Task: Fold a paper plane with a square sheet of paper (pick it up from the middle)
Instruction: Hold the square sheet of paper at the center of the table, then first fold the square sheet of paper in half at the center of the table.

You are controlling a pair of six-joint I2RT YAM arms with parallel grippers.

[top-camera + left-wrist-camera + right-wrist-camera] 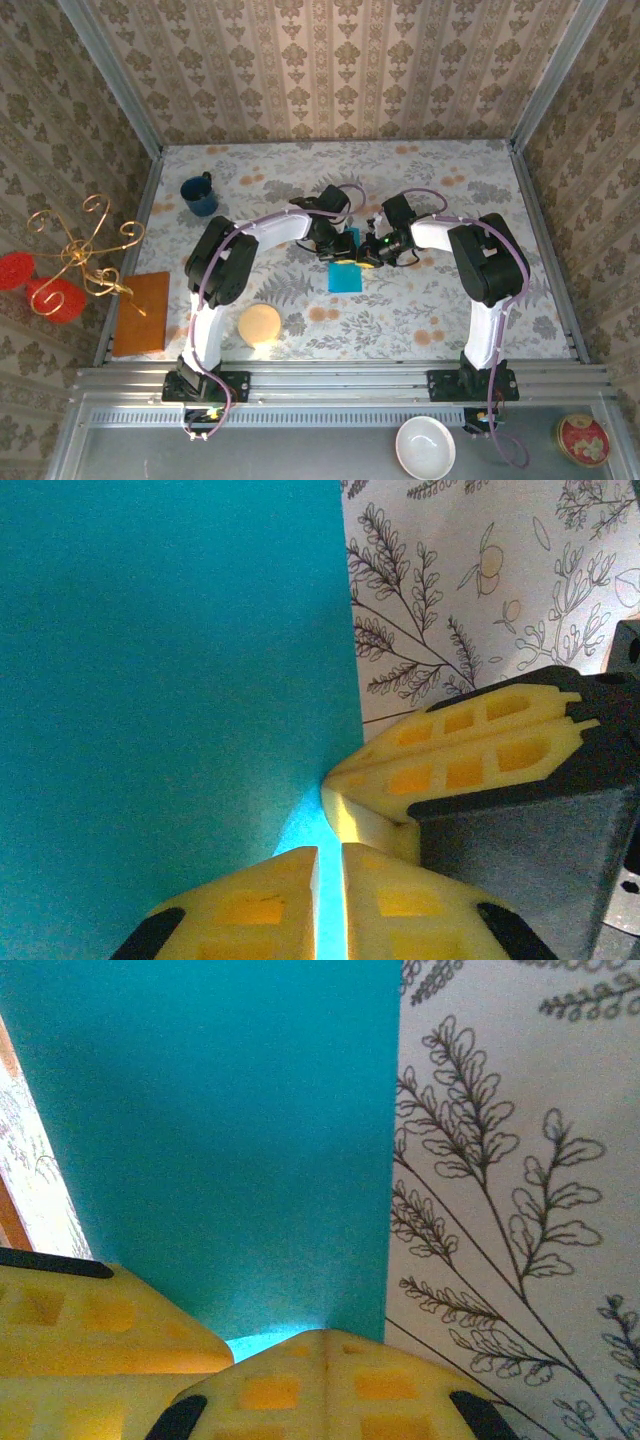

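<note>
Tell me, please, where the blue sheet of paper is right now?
In the top view, the sheet of paper is mid-table, with the left claw and right claw at its middle.

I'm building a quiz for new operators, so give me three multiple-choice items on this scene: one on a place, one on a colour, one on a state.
1. Where on the table does the mug stand? A far left; B near right; C centre.
2. What colour is the sheet of paper? A red; B turquoise; C white.
3. How is the right gripper? A wide open; B holding the mug; C shut on the paper.
Key: 1 A, it sits near the far left corner; 2 B, plain in every view; 3 C, it pinches the sheet.
</note>
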